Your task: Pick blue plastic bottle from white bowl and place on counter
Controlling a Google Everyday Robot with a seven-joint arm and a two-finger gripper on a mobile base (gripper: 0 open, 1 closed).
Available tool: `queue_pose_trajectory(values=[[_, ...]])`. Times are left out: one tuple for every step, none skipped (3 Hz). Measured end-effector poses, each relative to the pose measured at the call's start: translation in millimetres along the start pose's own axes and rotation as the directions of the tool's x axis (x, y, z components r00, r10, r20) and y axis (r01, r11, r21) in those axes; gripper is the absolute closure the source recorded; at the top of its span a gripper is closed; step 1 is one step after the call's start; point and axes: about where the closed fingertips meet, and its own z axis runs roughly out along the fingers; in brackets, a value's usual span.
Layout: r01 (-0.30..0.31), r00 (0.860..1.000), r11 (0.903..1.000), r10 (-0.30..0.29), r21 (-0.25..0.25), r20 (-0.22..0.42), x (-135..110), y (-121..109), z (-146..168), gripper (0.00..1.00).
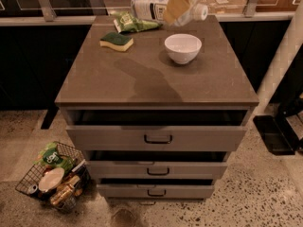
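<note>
The blue plastic bottle is a clear whitish bottle with a white cap and a printed label. It hangs lying sideways in the air above the back edge of the counter, up and left of the white bowl. My gripper comes down from the top edge and is shut on the bottle near its cap end; one tan finger crosses in front of it. The bowl stands empty on the counter's back right part.
A green and yellow sponge and a green snack bag lie at the counter's back left. The three drawers below stand slightly open. A wire basket with clutter sits on the floor at lower left.
</note>
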Motion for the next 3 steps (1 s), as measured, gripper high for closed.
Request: queue_pose_trajectory(values=[[-0.066,0.989,0.9973,0.061,-0.033,-0.132,59,14,70,1.0],[-0.109,0.974,0.9915,0.093,-0.07,-0.209,95,22,115,1.0],[-0.118,0.97,0.985,0.087,-0.126,-0.228,109,34,146,1.0]])
